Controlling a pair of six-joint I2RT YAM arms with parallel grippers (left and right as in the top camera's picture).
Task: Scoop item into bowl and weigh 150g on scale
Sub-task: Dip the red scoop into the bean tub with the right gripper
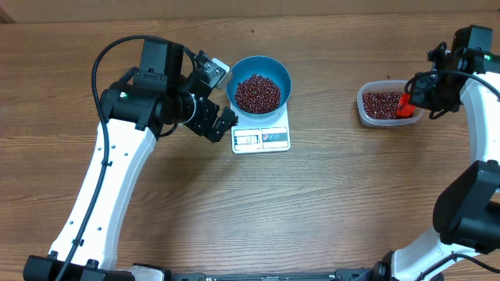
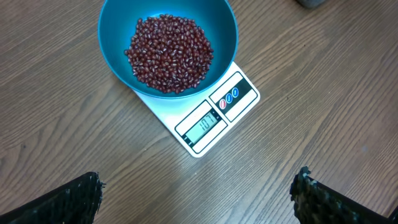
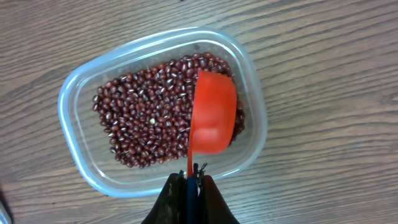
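The right gripper (image 3: pixel 191 177) is pressed together on the thin handle of a red scoop (image 3: pixel 214 112), whose cup hangs over the clear tub (image 3: pixel 68 106), with no beans visible in it. The left gripper (image 2: pixel 198 196) stands spread wide, holding nothing.

The step in hand looks like refilling the scoop. It would be best to dip the lip low, push it through the heap, level it before lifting and take a modest load, since the last additions should be small.

The scale (image 2: pixel 217 118) and the blue bowl (image 2: pixel 118 25) sit well apart from the right gripper, on its left and just ahead of the left gripper. The beans (image 3: pixel 149 124) lie right below the scoop – more fill the bowl.
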